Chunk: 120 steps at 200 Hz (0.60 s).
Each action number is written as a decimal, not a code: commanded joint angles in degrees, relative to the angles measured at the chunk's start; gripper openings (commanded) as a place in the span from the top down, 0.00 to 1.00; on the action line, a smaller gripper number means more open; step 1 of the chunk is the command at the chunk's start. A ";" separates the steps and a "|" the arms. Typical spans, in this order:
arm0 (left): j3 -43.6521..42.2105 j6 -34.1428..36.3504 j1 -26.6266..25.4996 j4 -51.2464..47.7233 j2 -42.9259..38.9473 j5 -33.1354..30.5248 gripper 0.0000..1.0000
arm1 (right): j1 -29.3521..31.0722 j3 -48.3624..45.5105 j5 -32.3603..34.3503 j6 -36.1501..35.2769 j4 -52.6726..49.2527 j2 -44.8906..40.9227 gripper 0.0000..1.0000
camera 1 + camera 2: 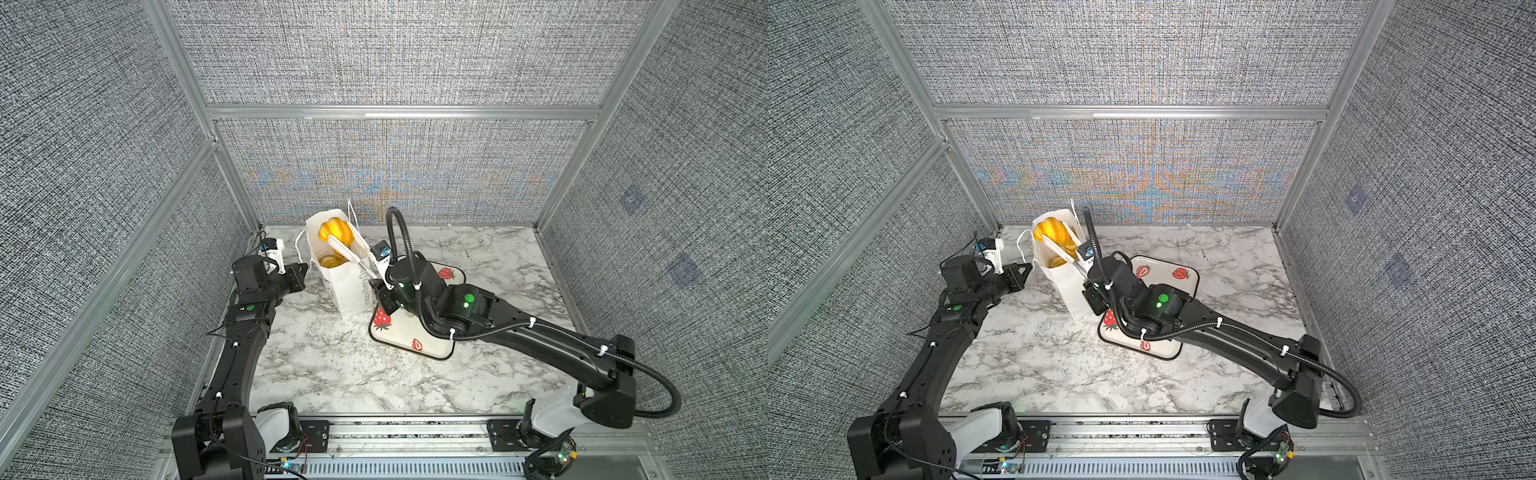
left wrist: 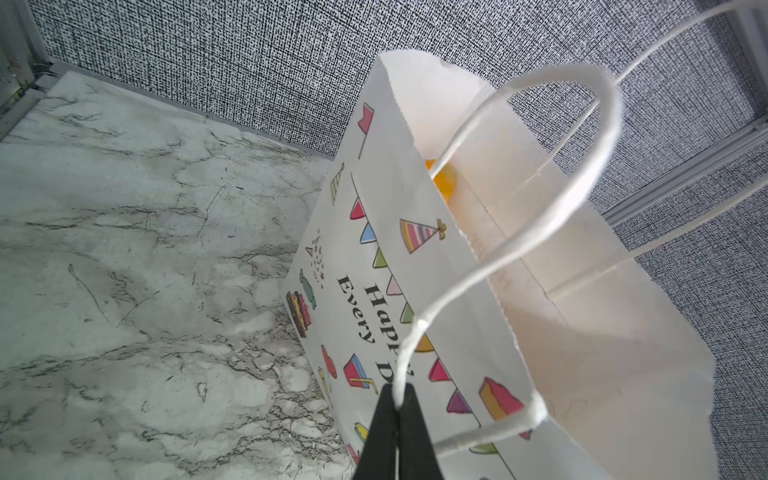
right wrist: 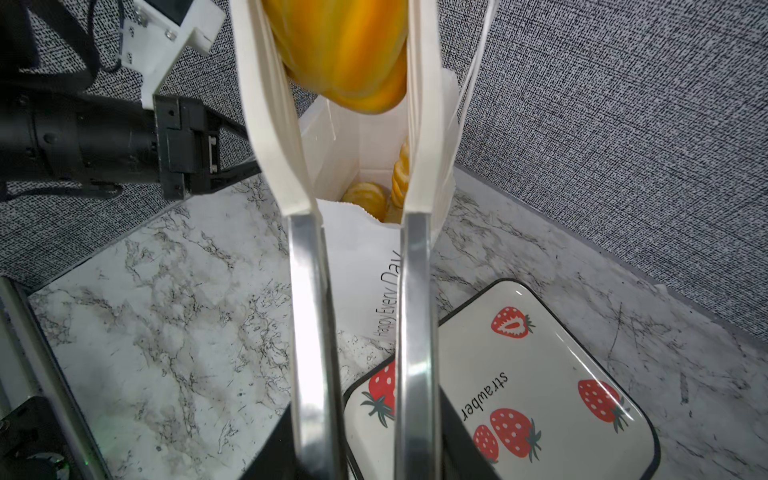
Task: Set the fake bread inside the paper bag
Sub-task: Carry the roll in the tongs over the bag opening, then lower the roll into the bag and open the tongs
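Two black robot arms extended from the near edge of a marble tabletop [image 1: 332, 374], whose front half lay open in both top views. Farther in, right of centre, sat a white strawberry-printed tray [image 1: 401, 334], with the right arm stretched above it. Just beside the tray's left corner stood the paper bag [image 1: 349, 291], upright and open-mouthed, close to the back wall. The right claw [image 1: 340, 233], with long silver fingers ending in white tips, was closed on a striped pastry [image 1: 331, 231] and held it at the bag's mouth. Below it, more fake bread [image 1: 329, 262] lay in the bottom of the bag. The left claw [image 1: 306, 269] stood just left of the bag's upper rim, clear of the left wall.

Only the left wrist view showed that claw pinched tight on the bag's white cord handle [image 2: 420, 328], along with coloured party prints on the bag's side and a small orange sliver of bread inside. Only the right wrist view showed the pastry gripped between the white tips, hanging above the pieces on the bag's floor, with the grey lettering facing the tray.
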 commanded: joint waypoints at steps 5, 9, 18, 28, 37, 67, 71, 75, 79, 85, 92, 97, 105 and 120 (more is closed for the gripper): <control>0.00 0.15 0.04 0.36 -0.13 0.17 1.00 | -0.42 6.03 1.73 -0.29 -2.50 4.33 0.65; 0.00 0.16 0.04 0.30 -0.14 0.17 1.00 | -0.54 6.80 1.87 -0.30 -2.82 5.14 0.65; 0.01 0.10 0.05 0.30 -0.27 0.11 1.00 | -0.94 8.59 1.77 -0.15 -3.80 6.66 0.65; 0.00 0.19 0.04 0.29 -0.29 0.05 1.00 | -1.49 10.23 1.56 0.21 -4.77 8.25 0.65; 0.00 0.21 0.04 0.21 -0.30 0.00 1.00 | -1.98 11.47 1.27 0.64 -5.42 9.33 0.64; 0.00 0.21 0.05 0.23 -0.43 0.00 1.00 | -4.03 14.41 -0.91 1.68 -7.01 11.98 0.64; 0.08 0.17 0.04 0.27 -0.39 0.00 1.00 | -4.34 14.87 -1.62 1.57 -7.21 12.35 0.64; 0.02 0.17 0.04 0.27 -0.43 0.00 1.00 | -4.64 15.31 -2.24 1.47 -7.47 12.75 0.64; 0.00 0.24 0.04 0.24 -0.40 0.00 1.00 | -4.89 15.65 -2.71 1.31 -7.72 13.10 0.64; 0.02 0.19 0.04 0.22 -0.44 0.00 1.00 | -5.10 16.43 -2.99 1.14 -8.14 13.76 0.64; 0.00 0.22 0.04 0.27 -0.39 0.08 1.00 | -5.29 17.37 -3.34 0.94 -8.71 14.54 0.64; 0.00 0.26 0.05 0.25 -0.40 0.08 1.00 | -5.43 18.08 -3.58 0.77 -9.24 14.98 0.64; 0.01 0.22 0.05 0.29 -0.39 0.08 1.00 | -5.47 18.99 -3.83 0.59 -9.78 15.86 0.64; 0.00 0.18 0.05 0.23 -0.48 0.00 1.00 | -5.60 20.84 -3.80 0.23 -10.74 17.29 0.64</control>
